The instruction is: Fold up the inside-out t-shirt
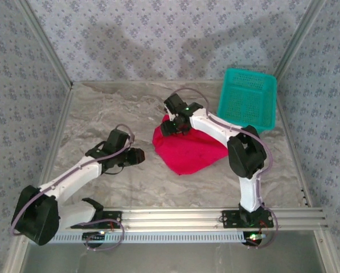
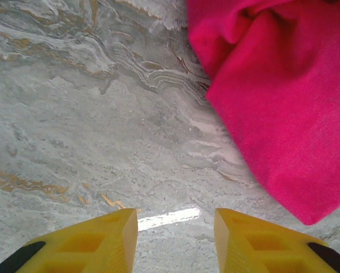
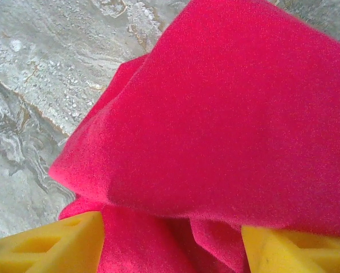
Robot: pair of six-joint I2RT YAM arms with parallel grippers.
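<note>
Marble tabletop [image 1: 101,108] holds the t-shirt [image 1: 187,151]; overhead, basket [image 1: 246,99] nearby.

Brightness: even and fairly bright in all three views.
Shadows: soft, broad arm shadows on the back wall [image 1: 158,42].
Glare: a white streak on the table [image 2: 170,218], left wrist view.
Focus: the red shirt [image 3: 232,114] looks soft close up; the overhead view is slightly grainy.

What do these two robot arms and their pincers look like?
The left arm and right arm have white links, bulky black joints, thin looping cables and small green lights. The left gripper and right gripper end in wedge-shaped yellow fingers with hollow pockets.
</note>
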